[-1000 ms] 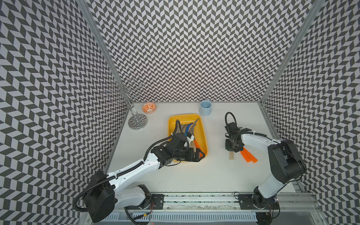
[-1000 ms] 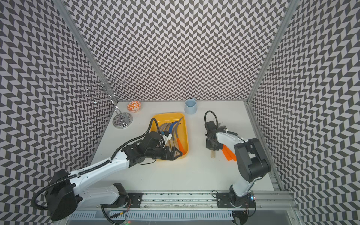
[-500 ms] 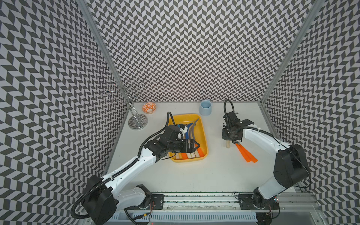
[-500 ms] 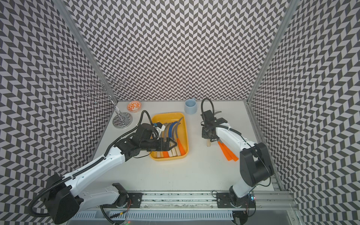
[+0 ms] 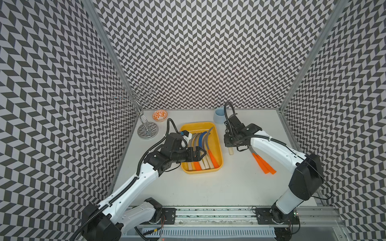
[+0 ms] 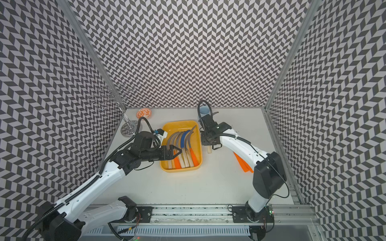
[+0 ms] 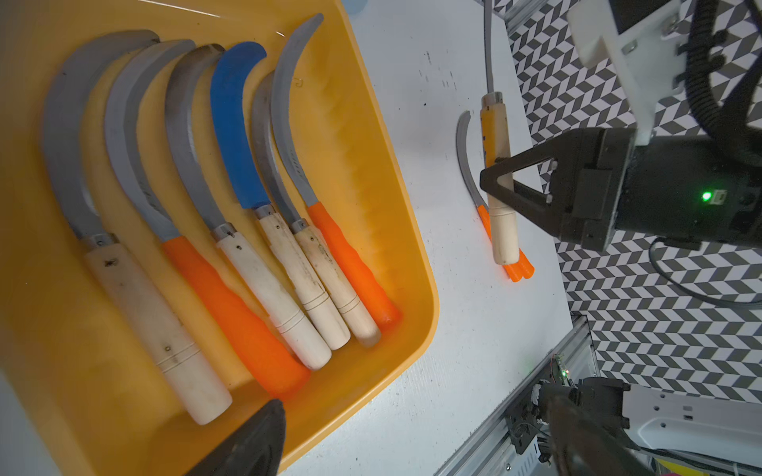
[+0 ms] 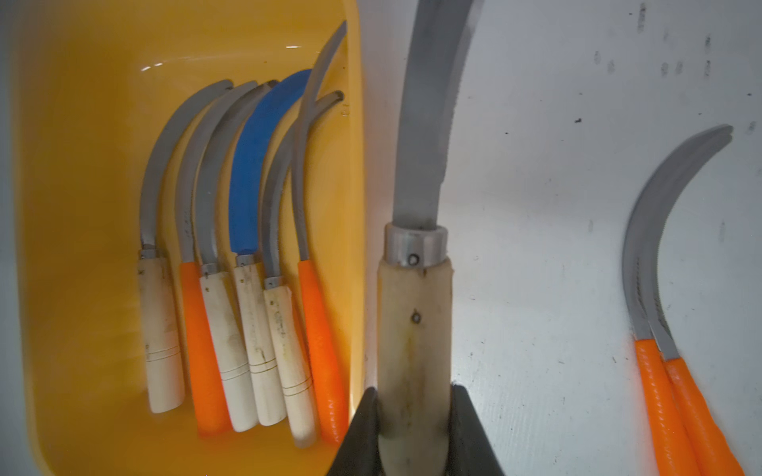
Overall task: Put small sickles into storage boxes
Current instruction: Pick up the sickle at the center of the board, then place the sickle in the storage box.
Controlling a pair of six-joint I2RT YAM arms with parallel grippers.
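Now right pincer [image 8: 412, 397], clamped on wood-handled sickle [image 8: 414, 329], sits closer to yellow tray [image 5: 218, 144]; left pincer [image 5: 201, 155], spread wide and empty, drawn back from tray's near corner.

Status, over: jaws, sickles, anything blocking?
Right gripper: jaws shut on wood-handled sickle, beside yellow tray. Left gripper: jaws open, empty, over tray, possibly in the way. Two orange-handled sickles on table.

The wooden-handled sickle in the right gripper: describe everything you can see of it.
The wooden-handled sickle has a pale, yellow-stained wood handle with a small pin, a grey metal ferrule with a rivet, and a curved grey steel blade, finely toothed along one edge. The right gripper is shut on the handle, a finger on each side. It seems lifted off the table, just outside the yellow tray; nothing else seems to touch it.
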